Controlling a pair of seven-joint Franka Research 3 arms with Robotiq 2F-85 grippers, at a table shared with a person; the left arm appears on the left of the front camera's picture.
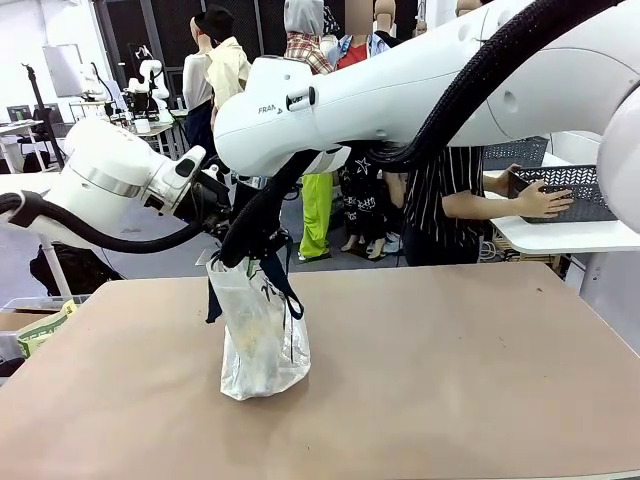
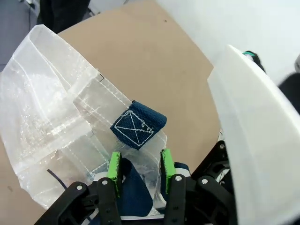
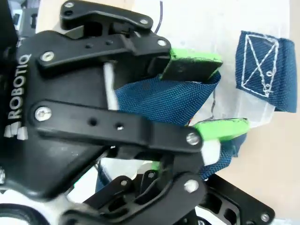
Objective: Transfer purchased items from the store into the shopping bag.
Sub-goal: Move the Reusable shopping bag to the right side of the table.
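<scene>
The translucent shopping bag (image 1: 262,345) stands on the brown table (image 1: 450,370), left of centre, with yellowish purchased items (image 1: 255,335) showing through it. My left gripper (image 1: 225,230) is at the bag's top. In the left wrist view that left gripper (image 2: 140,168) is part open around a navy handle (image 2: 139,126). The right wrist view shows the left gripper (image 3: 206,96) up close with the navy handle (image 3: 164,101) between its green pads. My right gripper (image 1: 243,255) reaches across to the same spot and is shut; what it pinches is hidden. Far right, a person's hand (image 1: 545,200) holds a black basket (image 1: 565,185).
The black basket rests on a white side table (image 1: 560,237) beyond the far right corner. A green and yellow packet (image 1: 40,330) lies off the table's left edge. My right arm (image 1: 420,85) spans the upper view. Bare tabletop lies right of the bag.
</scene>
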